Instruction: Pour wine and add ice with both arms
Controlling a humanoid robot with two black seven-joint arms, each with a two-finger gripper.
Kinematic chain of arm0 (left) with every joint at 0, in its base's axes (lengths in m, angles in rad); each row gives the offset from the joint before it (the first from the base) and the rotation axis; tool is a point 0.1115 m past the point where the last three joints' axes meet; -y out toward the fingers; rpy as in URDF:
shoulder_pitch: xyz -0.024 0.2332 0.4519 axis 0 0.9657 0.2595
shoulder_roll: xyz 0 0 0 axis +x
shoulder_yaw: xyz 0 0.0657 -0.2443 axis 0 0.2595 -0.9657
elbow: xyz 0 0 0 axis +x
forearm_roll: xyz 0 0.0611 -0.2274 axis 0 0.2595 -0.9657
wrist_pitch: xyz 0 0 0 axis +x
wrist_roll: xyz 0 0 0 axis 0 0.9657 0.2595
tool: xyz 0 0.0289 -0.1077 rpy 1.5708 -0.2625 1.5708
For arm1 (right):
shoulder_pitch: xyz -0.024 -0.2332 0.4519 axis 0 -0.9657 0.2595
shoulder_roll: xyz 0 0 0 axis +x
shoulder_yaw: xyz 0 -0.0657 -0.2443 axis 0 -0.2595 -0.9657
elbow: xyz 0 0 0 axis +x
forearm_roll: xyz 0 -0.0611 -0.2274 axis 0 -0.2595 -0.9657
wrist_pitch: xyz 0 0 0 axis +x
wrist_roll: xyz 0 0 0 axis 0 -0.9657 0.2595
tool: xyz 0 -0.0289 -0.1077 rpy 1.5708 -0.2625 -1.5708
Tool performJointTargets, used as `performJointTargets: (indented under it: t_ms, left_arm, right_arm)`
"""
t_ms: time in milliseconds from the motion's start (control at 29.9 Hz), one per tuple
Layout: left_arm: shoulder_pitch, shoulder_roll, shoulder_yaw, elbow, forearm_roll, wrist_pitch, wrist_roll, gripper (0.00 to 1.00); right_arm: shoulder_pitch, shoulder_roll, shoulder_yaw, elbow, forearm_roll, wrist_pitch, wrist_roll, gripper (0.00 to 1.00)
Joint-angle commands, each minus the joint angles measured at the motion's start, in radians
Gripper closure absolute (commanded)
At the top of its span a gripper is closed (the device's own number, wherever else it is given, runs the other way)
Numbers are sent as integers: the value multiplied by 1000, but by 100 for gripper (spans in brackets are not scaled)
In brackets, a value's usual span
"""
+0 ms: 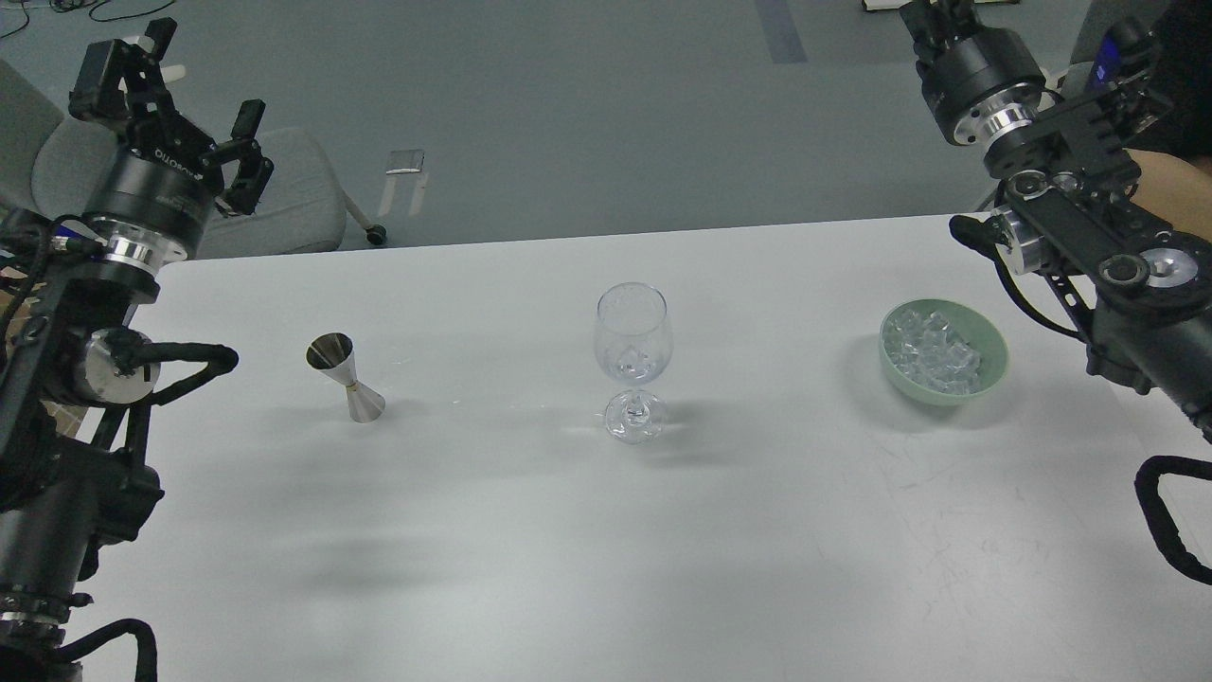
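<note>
Ice [937, 355] is sitting in the green bowl [985, 379] near the tabletop's [663, 549] right edge. Left hand [194, 114] is hanging wide open; right hand [933, 19] I cannot tell. Bumping could be tipping the tall glass [632, 360].

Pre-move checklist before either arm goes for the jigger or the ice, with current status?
1. Left gripper empty and open: ok, fingers spread, raised above the table's far left edge.
2. Right gripper state: cannot tell, cut off at the top of the view.
3. Jigger upright and free: ok, stands alone left of the glass.
4. Wine glass upright, centre of table: ok. A glint at the bottom of its cup could be ice: cannot tell.
5. Ice available: ok, piled in the green bowl on the right.
6. Wine in jigger: cannot tell.
</note>
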Motion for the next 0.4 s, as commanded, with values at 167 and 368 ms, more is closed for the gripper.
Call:
performJointTargets:
  t_ms: [167, 368]
  left_arm:
    - [-6, -16, 2, 4, -41, -8, -1, 2]
    - [-15, -17, 2, 19, -111, -9, -1, 2]
  right_arm:
    - [-16, 24, 61, -38, 359, 73, 11, 0]
    - [-18, 30, 61, -28, 374, 77, 12, 0]
